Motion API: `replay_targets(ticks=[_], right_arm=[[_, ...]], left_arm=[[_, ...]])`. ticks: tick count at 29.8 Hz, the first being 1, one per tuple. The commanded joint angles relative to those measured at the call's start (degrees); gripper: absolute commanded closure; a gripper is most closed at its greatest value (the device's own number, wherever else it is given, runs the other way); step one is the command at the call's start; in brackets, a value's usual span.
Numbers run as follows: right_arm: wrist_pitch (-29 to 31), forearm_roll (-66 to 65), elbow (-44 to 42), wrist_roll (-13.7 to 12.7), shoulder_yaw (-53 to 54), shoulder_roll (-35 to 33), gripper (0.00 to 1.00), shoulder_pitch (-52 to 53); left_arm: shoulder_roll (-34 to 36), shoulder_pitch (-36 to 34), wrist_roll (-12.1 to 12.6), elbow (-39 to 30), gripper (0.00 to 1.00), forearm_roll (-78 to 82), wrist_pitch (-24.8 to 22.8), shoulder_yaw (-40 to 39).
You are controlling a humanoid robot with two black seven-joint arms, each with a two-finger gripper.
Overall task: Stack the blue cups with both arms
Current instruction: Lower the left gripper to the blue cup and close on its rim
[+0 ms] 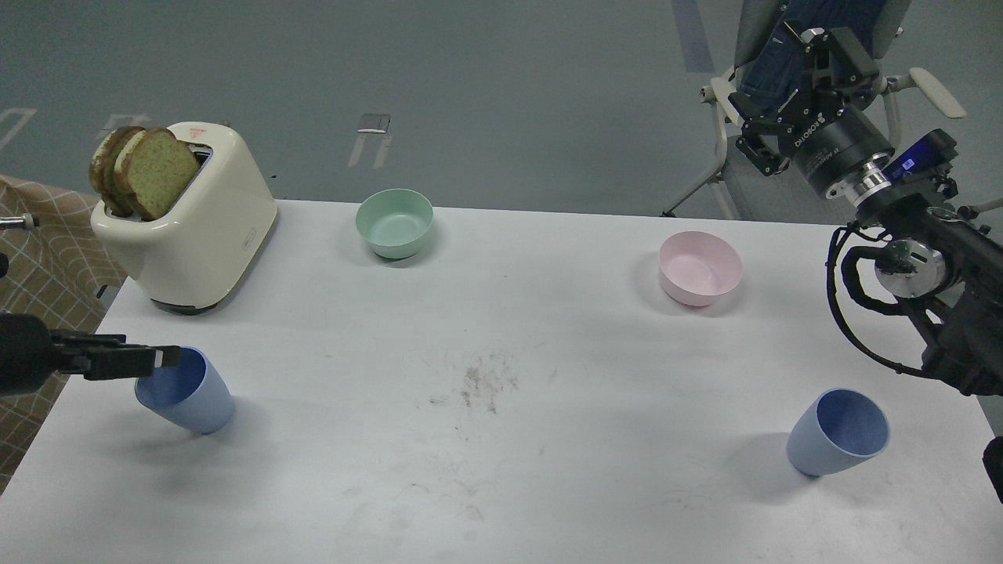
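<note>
Two periwinkle-blue cups stand on the white table (501, 486). The left blue cup (188, 394) is at the front left and the right blue cup (838, 432) is at the front right, both with the mouth up. My left gripper (161, 359) comes in low from the left edge, and its fingertips are at the near rim of the left cup. I cannot tell whether they clamp the rim. My right gripper (776, 86) is raised high at the back right, far above and behind the right cup, with its fingers spread and nothing between them.
A cream toaster (192, 227) with bread slices stands at the back left. A mint-green bowl (394, 222) and a pink bowl (700, 268) sit along the back. A chair (783, 102) stands behind the table at the right. A checked cloth (47, 258) lies beside the table's left edge.
</note>
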Motion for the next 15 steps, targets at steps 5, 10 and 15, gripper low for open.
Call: replay_targets(ticks=[5,10,15], right_arm=[[0.0,0.0,0.0,0.0,0.0,0.0,0.00,-0.5],[0.0,0.0,0.1,0.0,0.0,0.0,0.00,-0.3],[0.0,0.0,0.1,0.0,0.0,0.0,0.00,-0.3]], left_arm=[[-2.2,0.3,0.0,3.1,0.16,0.7,4.7,3.4],[-2.6,0.3,0.0,3.2,0.54,0.7,4.7,3.5],[-2.9,0.3,0.0,3.2,0.85,0.9,4.8,3.5]])
